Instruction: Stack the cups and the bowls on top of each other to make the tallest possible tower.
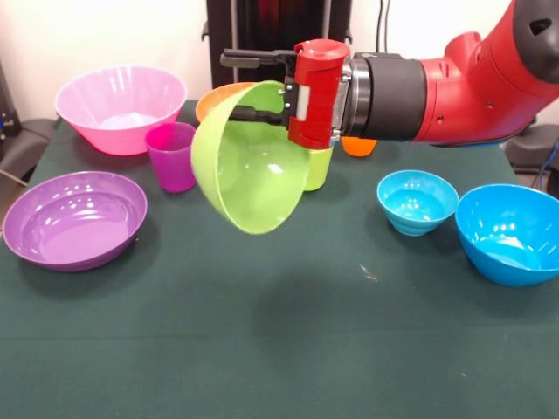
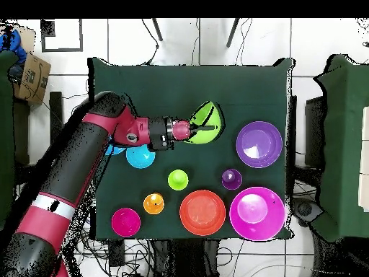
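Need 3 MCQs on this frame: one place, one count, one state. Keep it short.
1. Where is the lime green bowl?
A. flat on the table
B. lifted, on the gripper
C. inside the pink bowl

2. How many cups show in the overhead view?
A. one
B. three
C. five

3. How does the held bowl sit?
A. upright
B. upside down
C. tipped on its side

1 B: it hangs on the open gripper's lower finger above the table.
2 B: purple cup, lime green cup, orange cup.
3 C: its opening faces sideways.
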Tool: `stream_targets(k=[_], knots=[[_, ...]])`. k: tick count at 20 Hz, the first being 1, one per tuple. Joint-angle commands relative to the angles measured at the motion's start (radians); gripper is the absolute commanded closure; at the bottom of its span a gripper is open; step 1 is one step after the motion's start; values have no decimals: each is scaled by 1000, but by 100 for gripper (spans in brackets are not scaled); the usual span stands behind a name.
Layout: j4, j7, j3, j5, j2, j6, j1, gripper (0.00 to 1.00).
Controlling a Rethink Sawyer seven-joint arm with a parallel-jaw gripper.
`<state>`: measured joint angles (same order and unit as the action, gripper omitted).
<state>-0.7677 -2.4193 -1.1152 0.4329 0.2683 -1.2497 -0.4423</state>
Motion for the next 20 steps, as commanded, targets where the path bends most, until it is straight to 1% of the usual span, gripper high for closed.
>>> stream_targets(k=[1, 3, 5, 6, 8, 11, 15, 20], knots=[[-34, -195, 96, -53, -34, 7, 22, 0], [-32, -186, 95, -49, -36, 9, 27, 0], [-52, -187, 107, -47, -53, 43, 31, 0], [-48, -186, 109, -49, -54, 40, 33, 0], [-29, -195, 103, -49, -38, 21, 36, 0], [-35, -217, 106, -42, -32, 45, 42, 0], [-39, -195, 109, -42, -49, 51, 47, 0], [-39, -190, 115, -42, -56, 70, 59, 0]])
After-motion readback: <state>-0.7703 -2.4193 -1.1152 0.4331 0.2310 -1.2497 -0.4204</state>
